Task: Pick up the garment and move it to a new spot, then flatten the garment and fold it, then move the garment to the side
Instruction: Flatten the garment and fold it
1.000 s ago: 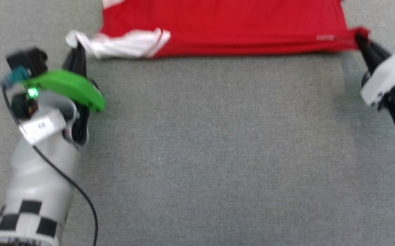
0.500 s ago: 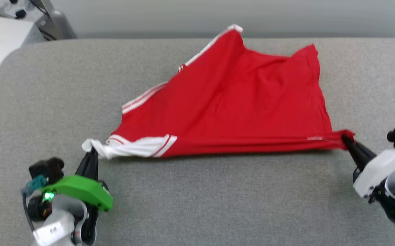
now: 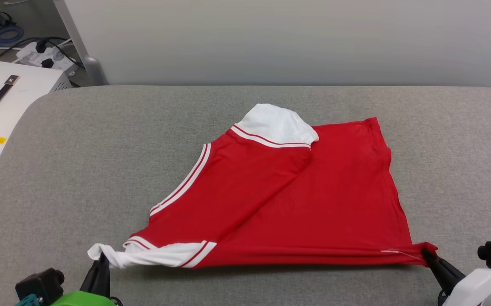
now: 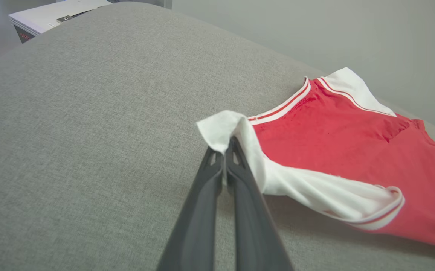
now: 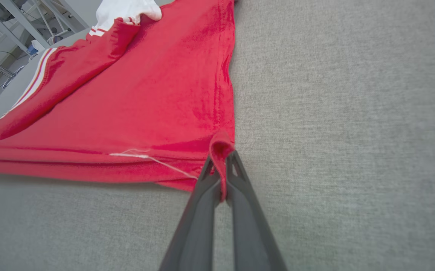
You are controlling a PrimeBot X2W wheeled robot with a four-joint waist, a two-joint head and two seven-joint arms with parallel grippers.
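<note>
The garment point(image 3: 313, 199), red with white striped-trim sleeves, lies spread on the grey padded table point(image 3: 100, 140), plain red face up, its near edge pulled taut between both grippers. My left gripper point(image 3: 100, 261) is shut on the white sleeve's tip at the near left; in the left wrist view the left gripper point(image 4: 225, 150) pinches that white cloth of the garment point(image 4: 338, 131). At the near right, my right gripper point(image 3: 428, 255) is shut on the red hem corner; in the right wrist view the right gripper point(image 5: 221, 160) clamps a red fold of the garment point(image 5: 145, 98).
A white case with a black handle point(image 3: 3, 102) stands off the table's left end, with cables and a power strip point(image 3: 37, 46) on the floor behind it. A pale wall runs behind the table. Bare grey table surface lies left and right of the garment.
The head camera has tilted up, so the far table edge and wall now show. The garment has settled flatter, its far white sleeve now lying open. Both grippers still hold their corners.
</note>
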